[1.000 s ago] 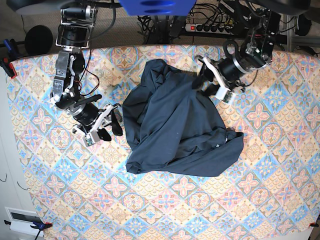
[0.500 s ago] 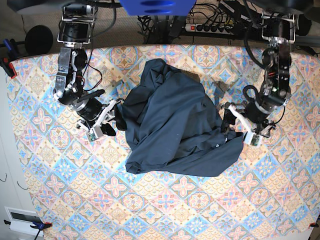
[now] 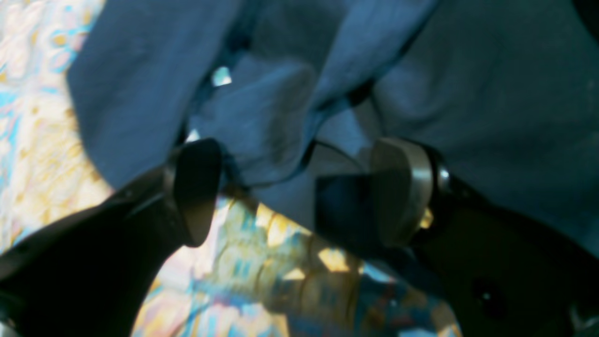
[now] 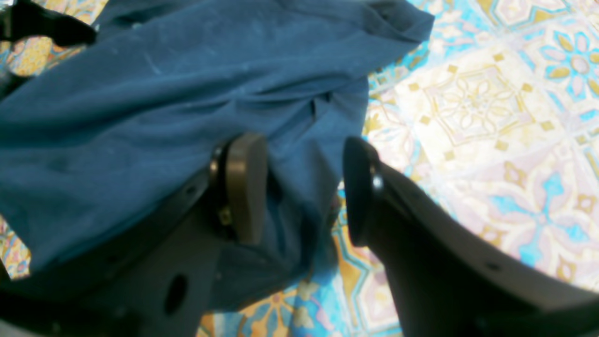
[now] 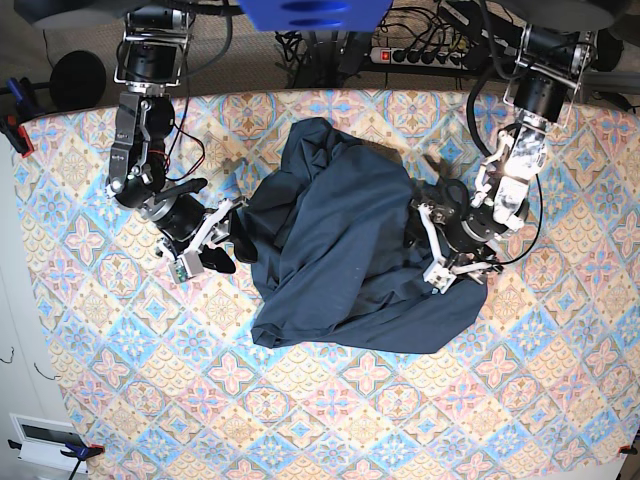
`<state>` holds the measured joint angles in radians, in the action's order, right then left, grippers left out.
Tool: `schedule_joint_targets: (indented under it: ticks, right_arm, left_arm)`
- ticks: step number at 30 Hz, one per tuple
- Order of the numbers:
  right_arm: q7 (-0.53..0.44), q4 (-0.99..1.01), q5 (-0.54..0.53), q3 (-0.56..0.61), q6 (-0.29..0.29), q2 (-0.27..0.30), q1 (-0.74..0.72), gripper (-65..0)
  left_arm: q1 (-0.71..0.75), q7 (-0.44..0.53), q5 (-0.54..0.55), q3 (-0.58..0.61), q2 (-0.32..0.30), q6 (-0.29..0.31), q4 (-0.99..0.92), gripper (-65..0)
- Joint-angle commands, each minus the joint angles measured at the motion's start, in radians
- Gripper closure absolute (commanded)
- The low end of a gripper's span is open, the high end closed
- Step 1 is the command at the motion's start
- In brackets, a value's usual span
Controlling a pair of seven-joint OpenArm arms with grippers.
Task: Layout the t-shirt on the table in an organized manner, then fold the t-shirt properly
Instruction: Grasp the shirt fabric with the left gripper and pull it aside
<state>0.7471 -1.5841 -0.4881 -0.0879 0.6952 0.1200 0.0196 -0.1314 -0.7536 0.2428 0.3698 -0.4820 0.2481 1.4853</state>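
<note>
Right now the worktop [image 5: 330, 420] carries the navy t-shirt [image 5: 340, 250] as a rumpled heap near its middle, toward the far edge, so you are in the laying-out step; no folding can start yet.

In the base view, your left arm sits at the heap's right edge and your right arm at its left edge. The left end effector [image 3: 299, 187] is spread wide, straddling a bunched fold of the shirt with worktop showing beneath; its pads [image 3: 398, 187] do not pinch the cloth. The right end effector [image 4: 304, 187] is partly open over the shirt's edge, one pad on the fabric and one over bare worktop, gripping nothing.

Next, I judge, you need each end effector to settle on a single layer at a hem or shoulder, close, then draw apart to spread the shirt flat. Grabbing several layers at once would likely keep it bunched.
</note>
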Motion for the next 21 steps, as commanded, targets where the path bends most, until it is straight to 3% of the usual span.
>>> schedule_joint_targets:
  ticks: [1,3,6,9,13,17,21]
  right_arm:
    - [-0.024,-0.019,-0.021,-0.003,0.003,0.008,-0.016,-26.3]
    - [-0.024,-0.019,-0.021,0.000,0.003,0.008,-0.016,-26.3]
    - [-0.024,-0.019,-0.021,0.000,0.003,0.008,-0.016,-26.3]
    - [-0.024,-0.019,-0.021,0.000,0.003,0.008,-0.016,-26.3]
    - [-0.024,-0.019,-0.021,-0.002,0.003,0.008,-0.016,-26.3]
    - [-0.024,-0.017,-0.021,-0.003,0.003,0.008,-0.016,-26.3]
    - [-0.024,-0.017,-0.021,-0.003,0.003,0.008,-0.017,-26.3]
  left_arm:
    - [-0.030,0.036,0.008,0.011,-0.008,0.000,-0.008,-43.4]
    - [-0.046,0.062,0.008,0.018,-0.008,0.001,-0.036,-31.8]
    - [-0.063,0.073,0.010,0.011,-0.007,0.000,-0.039,-0.4]
    - [-0.093,0.073,0.019,-0.001,-0.005,-0.005,-0.036,0.0]
    - [-0.087,0.067,0.025,-0.104,-0.005,0.000,0.079,0.0]
    - [-0.053,0.053,0.120,-0.200,-0.013,0.001,0.209,0.0]
    - [-0.009,-0.114,0.249,-0.286,-0.013,0.001,0.344,0.0]
